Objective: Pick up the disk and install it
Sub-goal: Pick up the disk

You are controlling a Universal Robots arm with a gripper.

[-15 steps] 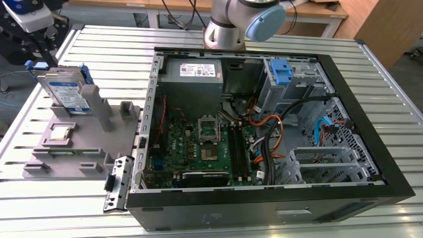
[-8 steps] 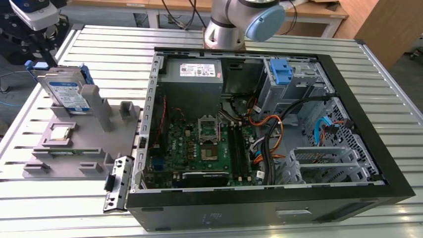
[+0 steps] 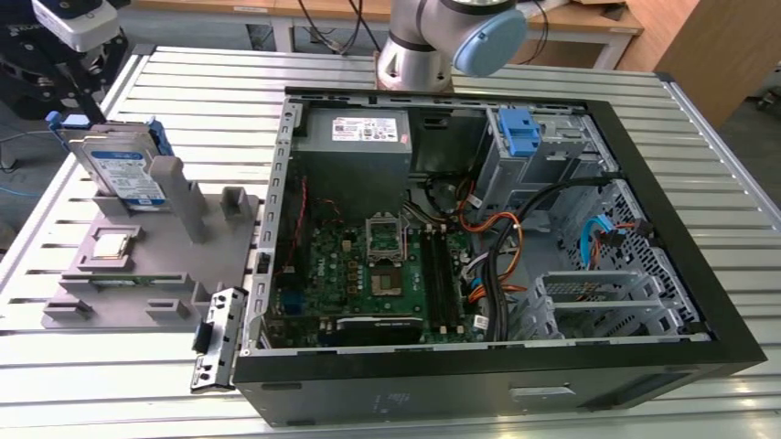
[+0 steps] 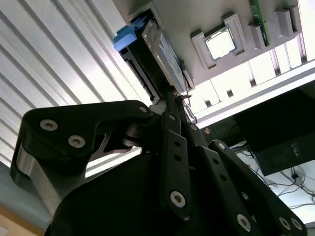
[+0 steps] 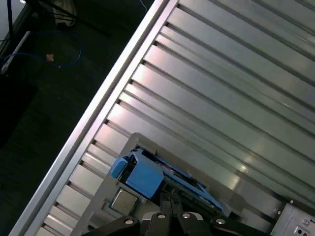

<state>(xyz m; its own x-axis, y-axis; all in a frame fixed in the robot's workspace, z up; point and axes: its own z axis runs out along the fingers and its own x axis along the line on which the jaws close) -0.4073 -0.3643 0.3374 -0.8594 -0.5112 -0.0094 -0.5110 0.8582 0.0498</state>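
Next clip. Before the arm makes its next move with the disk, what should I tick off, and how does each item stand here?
1. Is the disk upright in the grey holder: ok.
2. Is the claw at the disk's edge, as in the second wrist view: ok.
3. Is there a firm grip on the disk: cannot tell.
4. Is the computer case open: ok.
5. Is a slot free in the drive cage: cannot tell; a blue bracket stands there.
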